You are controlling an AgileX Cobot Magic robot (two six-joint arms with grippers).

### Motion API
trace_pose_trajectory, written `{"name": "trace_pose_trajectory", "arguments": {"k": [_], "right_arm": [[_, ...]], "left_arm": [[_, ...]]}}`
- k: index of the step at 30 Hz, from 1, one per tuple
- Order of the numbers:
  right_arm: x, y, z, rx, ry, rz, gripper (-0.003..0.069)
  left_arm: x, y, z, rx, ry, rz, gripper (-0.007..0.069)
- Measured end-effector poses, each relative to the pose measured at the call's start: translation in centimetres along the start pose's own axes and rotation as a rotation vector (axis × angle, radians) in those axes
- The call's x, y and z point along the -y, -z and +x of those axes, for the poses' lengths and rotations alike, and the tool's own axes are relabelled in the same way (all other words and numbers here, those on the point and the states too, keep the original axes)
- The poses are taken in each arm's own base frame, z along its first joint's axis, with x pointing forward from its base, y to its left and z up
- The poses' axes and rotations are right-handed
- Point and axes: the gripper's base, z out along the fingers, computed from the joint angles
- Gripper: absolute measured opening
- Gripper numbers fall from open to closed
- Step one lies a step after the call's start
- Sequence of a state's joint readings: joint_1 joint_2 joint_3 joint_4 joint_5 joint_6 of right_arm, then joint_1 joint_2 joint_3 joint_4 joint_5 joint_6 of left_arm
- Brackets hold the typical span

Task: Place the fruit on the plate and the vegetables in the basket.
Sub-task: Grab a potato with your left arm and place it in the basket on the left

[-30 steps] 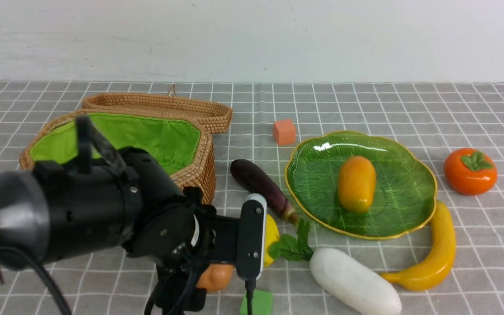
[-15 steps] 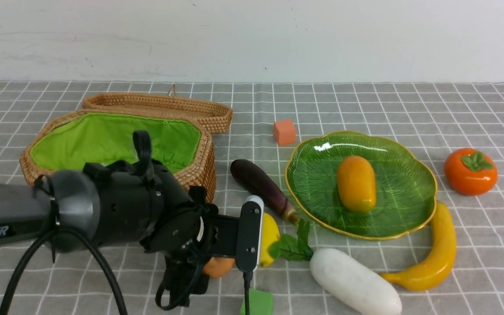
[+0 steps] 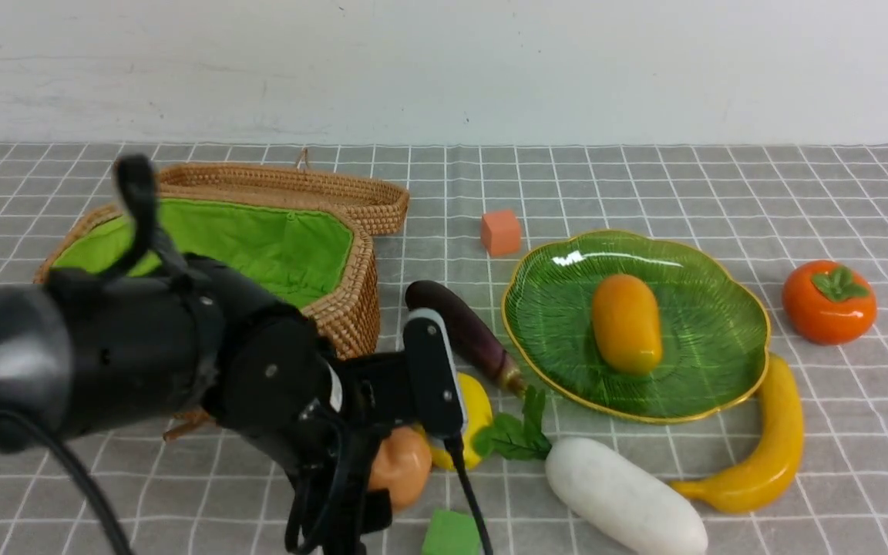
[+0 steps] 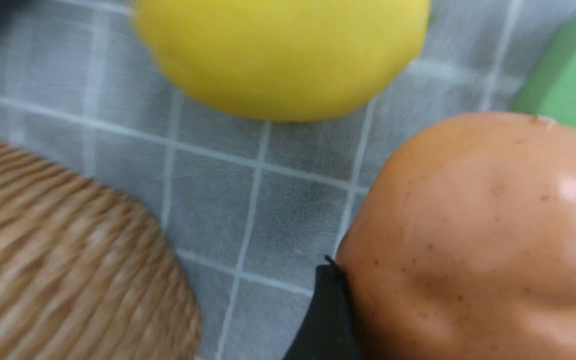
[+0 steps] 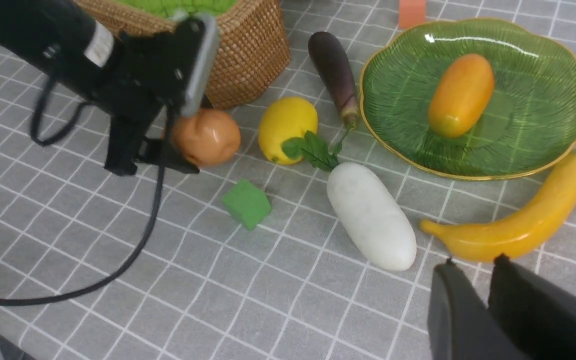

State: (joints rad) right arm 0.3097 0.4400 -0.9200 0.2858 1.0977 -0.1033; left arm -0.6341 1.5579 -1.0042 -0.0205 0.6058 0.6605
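Presently, the left gripper (image 5: 197, 136) is clamped on the potato (image 3: 401, 466), toward the table's (image 3: 182, 493) near edge; next, I think, lift it clear toward the far-left corner, into the basket (image 3: 355, 308). The right gripper's (image 5: 475, 261) fingers are slightly apart.

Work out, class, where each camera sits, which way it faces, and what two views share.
Front: between the arms, facing forward over the table; left gripper shows.
Left wrist: on that arm, close on the potato; part of a dark finger shows.
Right wrist: on that arm, high near the table's near edge; both grippers show.
Front and right wrist share the banana.
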Motion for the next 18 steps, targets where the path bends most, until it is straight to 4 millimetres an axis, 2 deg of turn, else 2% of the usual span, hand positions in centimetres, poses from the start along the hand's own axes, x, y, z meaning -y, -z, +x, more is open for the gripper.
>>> {"name": "trace_pose_trajectory", "arguments": {"k": [2,3,4,5,6,7,9,12,18], "right_arm": [[-0.1,0.0,-0.1,0.011,-0.004,-0.006,0.0119],[-0.1,0.0,-0.1,0.013,-0.004,-0.007,0.0119],[-0.1,0.0,-0.2,0.023,-0.007,-0.011,0.0119],[-0.2,0.0,-0.5,0.059,-0.017,-0.025,0.0119],[-0.3,0.0,-0.6,0.07,-0.019,-0.029,0.0119],[-0.5,0.1,-1.1,0.12,-0.019,-0.056,0.0119],[-0.9,0.2,-1.6,0.176,0.004,-0.096,0.0119],[-1.8,0.5,-2.3,0.26,0.044,-0.191,0.0119],[-3.3,1.1,-2.9,0.356,0.127,-0.358,0.0119]], "left_arm": [[-0.4,2.8,-0.6,0.053,0.073,-0.028,0.0582],[-0.5,3.3,-0.8,0.057,0.081,-0.033,0.0582],[-0.8,4.5,-0.9,0.077,0.11,-0.056,0.0582],[-2.1,7.4,-1.2,0.11,0.161,-0.128,0.0582],[-2.3,7.7,-1.1,0.109,0.168,-0.143,0.0582],[-4.1,9.9,-0.8,0.12,0.202,-0.238,0.0582],[-5.8,11.1,-0.2,0.106,0.219,-0.322,0.0582],[-8.3,11.1,1.4,0.04,0.245,-0.388,0.0582],[-11.9,7.1,4.5,-0.095,0.261,-0.405,0.0582]]}}
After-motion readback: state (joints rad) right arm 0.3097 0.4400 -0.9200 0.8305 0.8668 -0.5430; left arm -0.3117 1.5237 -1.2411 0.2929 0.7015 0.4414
